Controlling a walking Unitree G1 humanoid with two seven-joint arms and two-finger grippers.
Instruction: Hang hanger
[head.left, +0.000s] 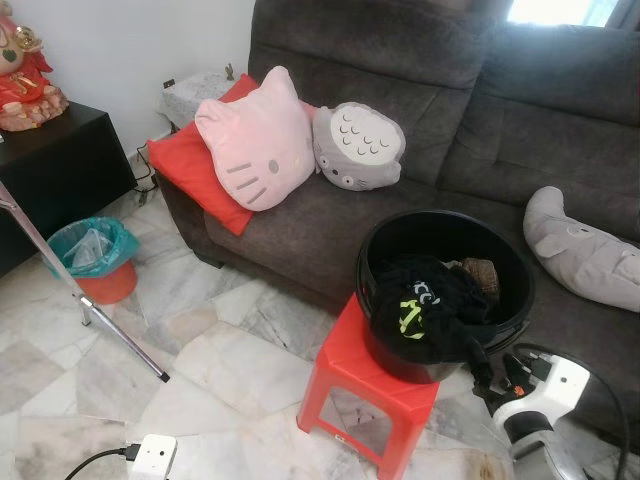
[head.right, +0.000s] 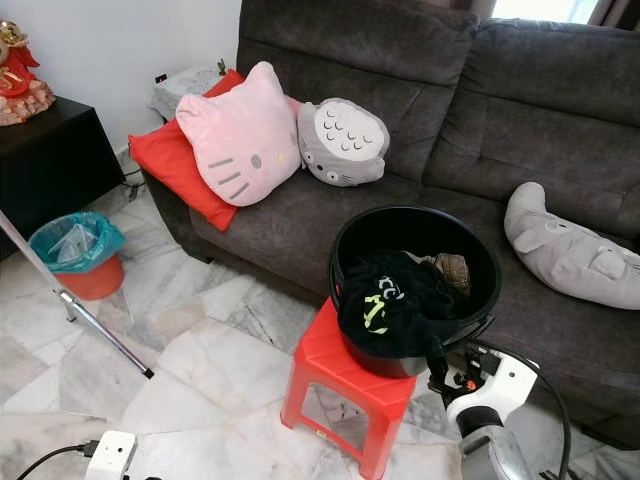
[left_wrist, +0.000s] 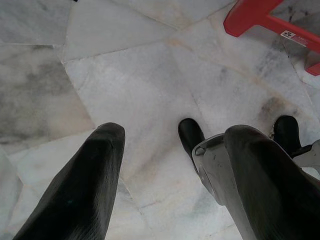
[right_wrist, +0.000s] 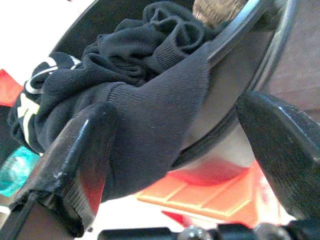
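Observation:
A black bucket (head.left: 510, 262) stands on a red plastic stool (head.left: 345, 362) in front of the dark grey sofa (head.left: 420, 110). Black clothing with yellow-green print (head.left: 425, 305) is heaped inside and spills over the near rim. My right gripper (head.left: 488, 372) is low at the bucket's right side, close to the rim. In the right wrist view it (right_wrist: 175, 112) is open, its fingers (right_wrist: 80, 160) spread on either side of the draped black garment (right_wrist: 145, 120) with nothing held. My left gripper (left_wrist: 172, 137) hangs open over the marble floor. I can make out no hanger.
A pink cat cushion (head.left: 255, 140), a grey cushion (head.left: 360, 145) and a red cushion (head.left: 190, 165) lie on the sofa, with a grey plush (head.left: 585, 250) at right. A thin metal pole (head.left: 80, 295) slants across the floor at left, beside a red bin with a teal bag (head.left: 95, 255).

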